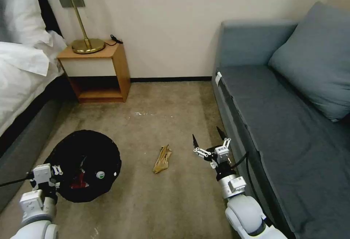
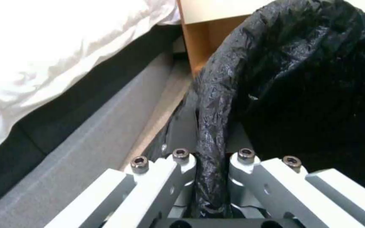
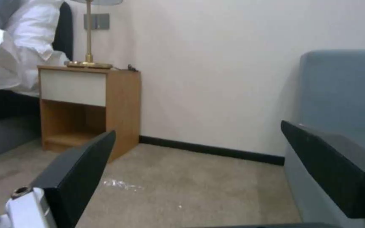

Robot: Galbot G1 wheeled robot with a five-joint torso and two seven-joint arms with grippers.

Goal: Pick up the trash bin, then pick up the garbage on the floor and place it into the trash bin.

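Beige carpet (image 1: 175, 202) is stretching between a bed (image 1: 22, 85) on the left and a grey sofa (image 1: 284, 122) on the right, with a wooden nightstand (image 1: 95, 73) and a brass lamp (image 1: 82, 31) standing against the wall. From the head camera, the trash bin (image 1: 84, 165) is sitting at the lower left, its black bag holding a red wrapper (image 1: 78, 182) and a bottle (image 1: 101, 174). A tan wrapper (image 1: 162, 158) is lying on the floor between the bin and the right gripper (image 1: 209, 137), which is hovering near the sofa edge with its fingers spread apart. The left gripper (image 1: 54, 171) is sitting at the bin's left rim.

From the left wrist, the left gripper (image 2: 211, 164) is clamping the bag-covered rim (image 2: 214, 120) between its fingers.

From the right wrist, the right gripper (image 3: 208, 158) is gaping wide, holding nothing, above bare carpet.
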